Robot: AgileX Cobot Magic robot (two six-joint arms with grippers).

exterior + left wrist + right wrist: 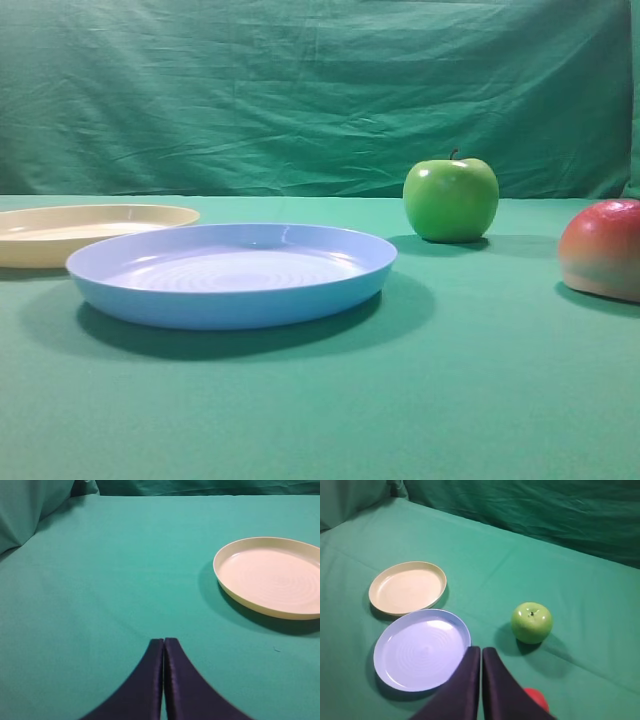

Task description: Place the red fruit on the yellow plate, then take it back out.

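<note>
Right gripper (481, 652) clenched empty above the fruit (537, 698) at its 5 o'clock; descending unopened could knock it away from the plate (407, 587).

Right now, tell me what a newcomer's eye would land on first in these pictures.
The blue plate fills the middle of the green cloth in the high view, with the yellow plate just behind it to the left. The shiny green apple stands farther back on the right, and the red fruit is cut off by the right edge. In the right wrist view, dark fingers pressed together rise from the bottom edge.
</note>
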